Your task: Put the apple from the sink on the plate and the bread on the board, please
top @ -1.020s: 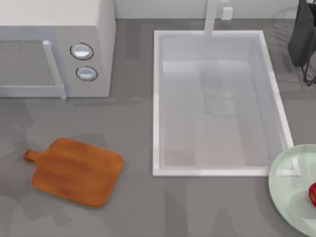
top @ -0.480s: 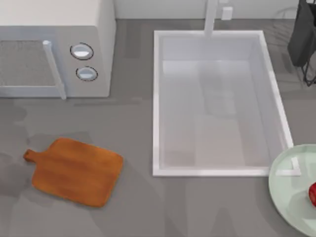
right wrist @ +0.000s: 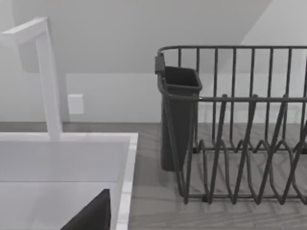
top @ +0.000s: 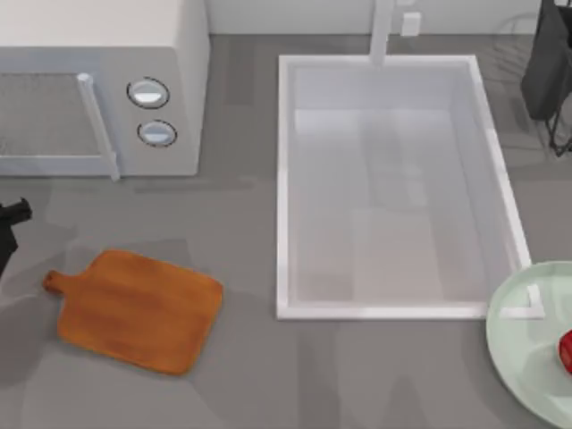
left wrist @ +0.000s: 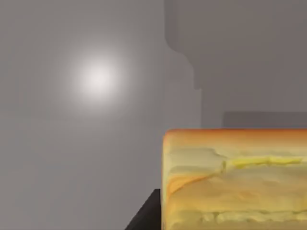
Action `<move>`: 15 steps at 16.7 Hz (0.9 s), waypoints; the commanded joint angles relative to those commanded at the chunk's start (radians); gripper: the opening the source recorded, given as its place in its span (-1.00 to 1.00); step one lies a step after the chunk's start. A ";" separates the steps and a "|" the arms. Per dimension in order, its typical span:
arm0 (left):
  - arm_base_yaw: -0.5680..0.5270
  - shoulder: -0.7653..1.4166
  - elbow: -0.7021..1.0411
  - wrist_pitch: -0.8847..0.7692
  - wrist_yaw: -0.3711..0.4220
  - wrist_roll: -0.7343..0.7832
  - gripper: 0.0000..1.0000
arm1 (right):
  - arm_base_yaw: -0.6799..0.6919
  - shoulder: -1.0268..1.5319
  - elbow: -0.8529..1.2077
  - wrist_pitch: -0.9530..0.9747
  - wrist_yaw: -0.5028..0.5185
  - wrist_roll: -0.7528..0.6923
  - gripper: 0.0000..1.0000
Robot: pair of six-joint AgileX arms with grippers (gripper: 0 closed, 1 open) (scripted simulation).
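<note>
Left pincer (top: 11,217) has entered at the table's left, gripping the bread (left wrist: 235,179)

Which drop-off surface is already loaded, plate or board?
The plate at the table's right edge: the apple sits on it. The board at lower left lies bare.

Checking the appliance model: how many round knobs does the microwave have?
2: both on the microwave's front panel, right of its door handle, the upper knob directly above the lower knob.
</note>
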 joint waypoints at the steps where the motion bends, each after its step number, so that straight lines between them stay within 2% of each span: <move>1: -0.021 -0.002 -0.007 0.001 0.000 -0.116 -1.00 | 0.000 0.000 0.000 0.000 0.000 0.000 1.00; 9: -0.231 -0.022 -0.007 0.009 0.012 -0.943 -1.00 | 0.000 0.000 0.000 0.000 0.000 0.000 1.00; 15: -0.384 -0.039 0.033 0.020 0.023 -1.351 -1.00 | 0.000 0.000 0.000 0.000 0.000 0.000 1.00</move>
